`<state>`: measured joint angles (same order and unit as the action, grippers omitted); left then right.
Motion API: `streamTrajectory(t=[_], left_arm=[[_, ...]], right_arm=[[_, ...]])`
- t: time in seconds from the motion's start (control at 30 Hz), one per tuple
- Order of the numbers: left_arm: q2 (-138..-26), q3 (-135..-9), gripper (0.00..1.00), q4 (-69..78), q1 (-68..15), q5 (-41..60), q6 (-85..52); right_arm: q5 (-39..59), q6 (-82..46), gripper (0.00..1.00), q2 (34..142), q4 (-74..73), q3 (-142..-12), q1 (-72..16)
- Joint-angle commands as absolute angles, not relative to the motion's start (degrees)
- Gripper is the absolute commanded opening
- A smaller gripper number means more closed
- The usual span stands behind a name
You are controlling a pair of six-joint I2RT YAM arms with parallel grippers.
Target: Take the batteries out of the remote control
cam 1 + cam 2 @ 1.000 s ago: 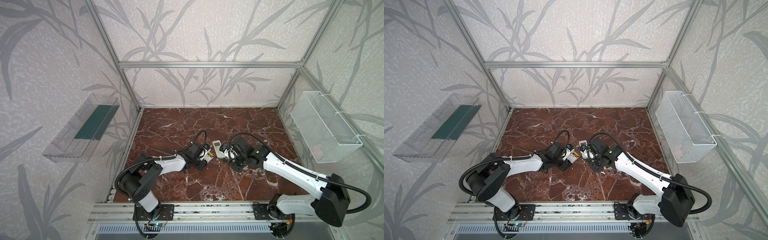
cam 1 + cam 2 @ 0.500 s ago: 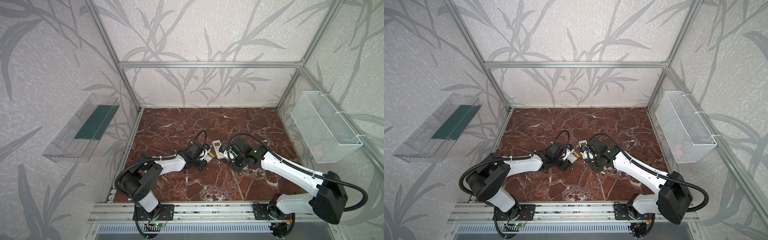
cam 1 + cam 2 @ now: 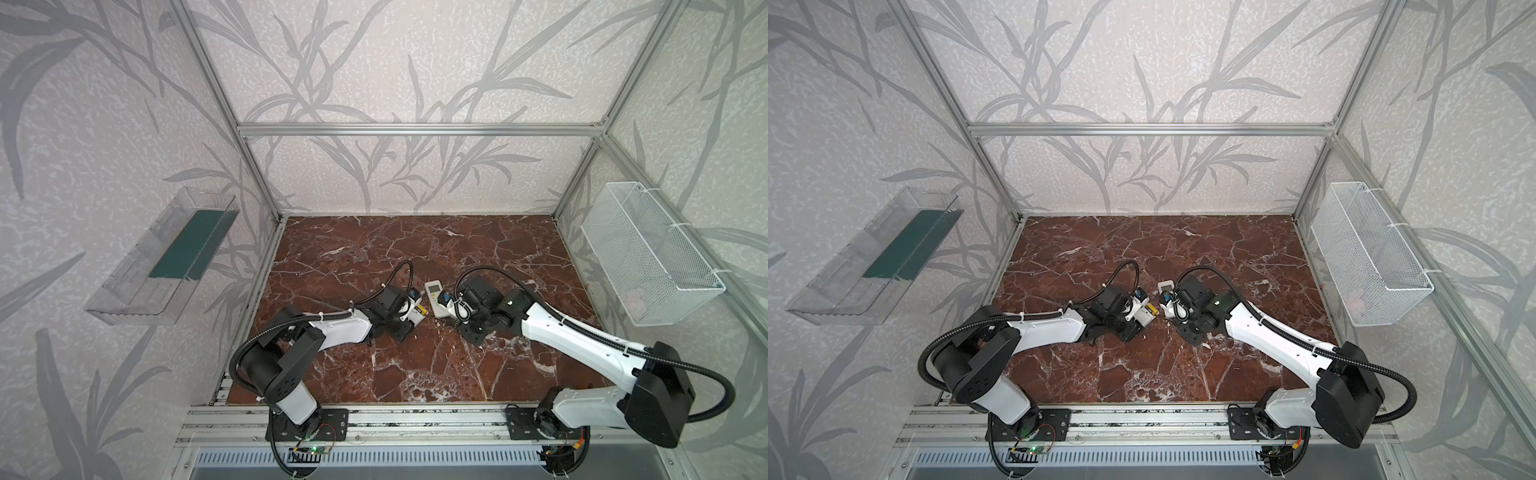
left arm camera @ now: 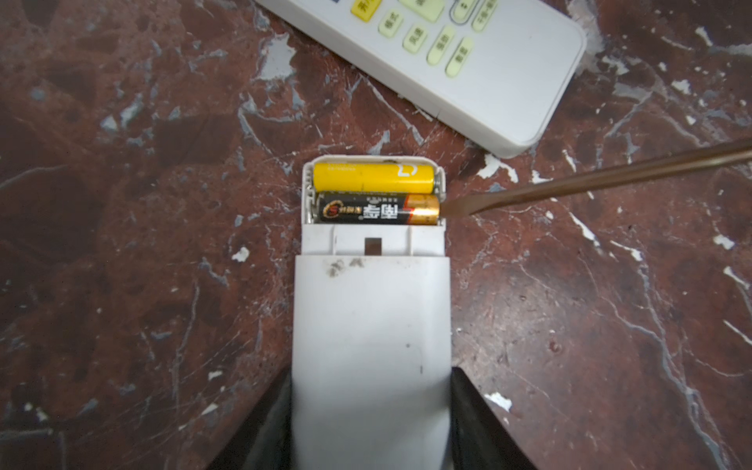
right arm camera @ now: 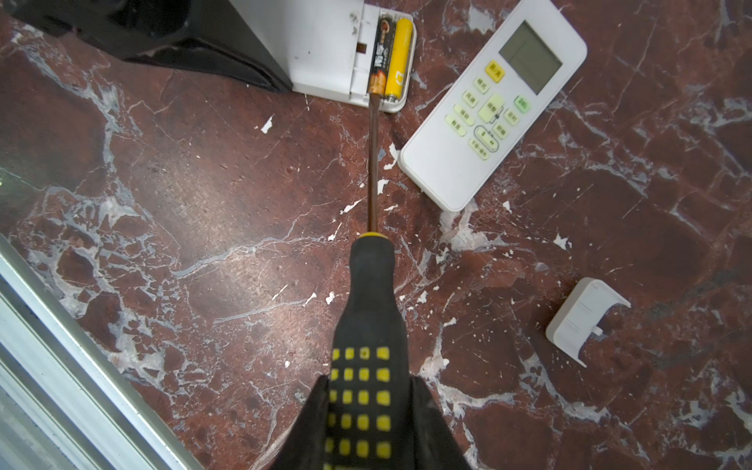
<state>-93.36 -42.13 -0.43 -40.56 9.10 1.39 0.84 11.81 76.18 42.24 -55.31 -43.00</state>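
Little was found changed over the last second: both grips were held as before, and the right arm was seen only slightly nearer the remote (image 4: 370, 317). The remote, back up near the middle of the tabletop (image 5: 203, 203), was pinched across its body by the left hand (image 4: 372, 407). Its compartment was uncovered, and both batteries were seated in it side by side, the yellow battery (image 4: 374, 177) at the very end and the black battery (image 4: 376, 209) next to it. The screwdriver (image 5: 372, 309) was clamped by its handle in the right hand (image 5: 370, 407), and its flat tip (image 4: 455, 208) was set against the gold end of the black battery. Neither cell was raised, so the prying was judged to be only beginning. A second remote (image 5: 494, 106) was left face up just beside the compartment end, and the cover (image 5: 586, 321) well apart.
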Motion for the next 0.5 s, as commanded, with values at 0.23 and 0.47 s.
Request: streamTrajectory(t=[0.23, 0.47], left_arm=[[-95.72, -41.03, 0.49, -6.87, -41.58, 12.87, 0.80], [-96.15, -40.78, 0.48, -6.51, -42.13, 13.87, 1.41]], right_arm=[[1.60, 9.70, 0.00, 76.78, 38.53, -54.37, -43.07], [5.83, 4.51, 0.00, 74.66, 29.46, -49.25, -43.18]])
